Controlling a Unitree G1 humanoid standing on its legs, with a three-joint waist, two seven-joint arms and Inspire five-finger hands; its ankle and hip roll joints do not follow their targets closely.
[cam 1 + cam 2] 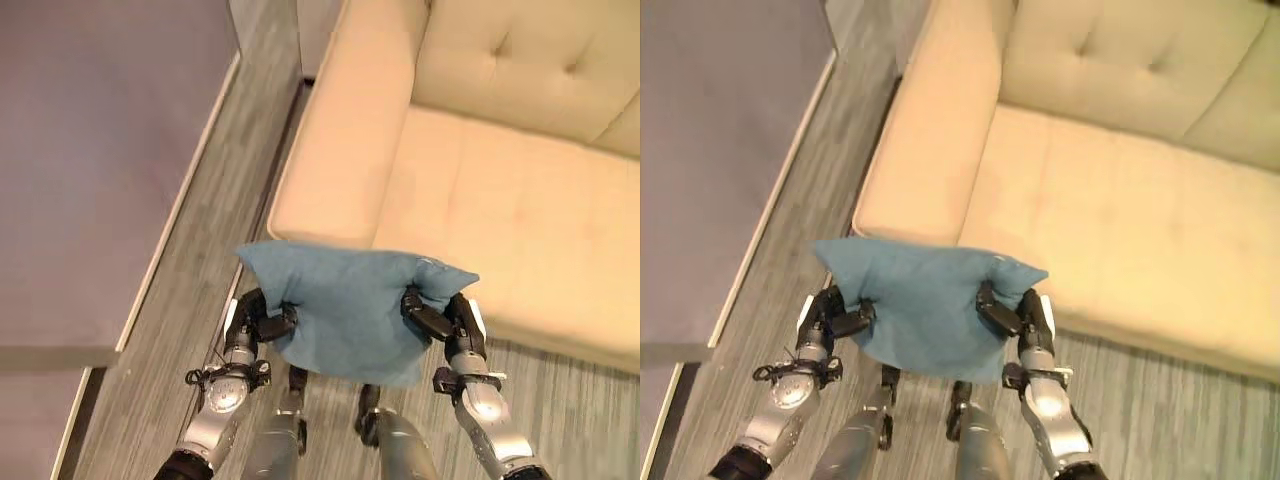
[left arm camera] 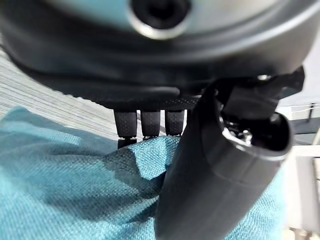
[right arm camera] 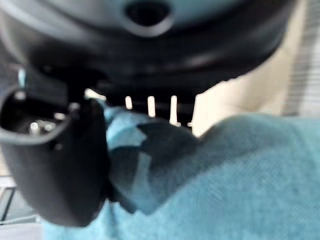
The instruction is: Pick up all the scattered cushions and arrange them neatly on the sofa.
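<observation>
Blue cushion (image 1: 350,310) hung at lower centre of frame, above wood floor (image 1: 190,330), pinched at both ends. Left hand (image 1: 262,322) clenched on its left edge, thumb over fabric, fingers (image 2: 145,122) behind. Right hand (image 1: 435,318) grasped its right edge likewise. Cushion's long axis ran left-right between hands. Cream sofa (image 1: 500,190) lay beyond, toward upper right; seat front just past cushion's top edge. Both hands equally near; likely forward carry onto seat.
</observation>
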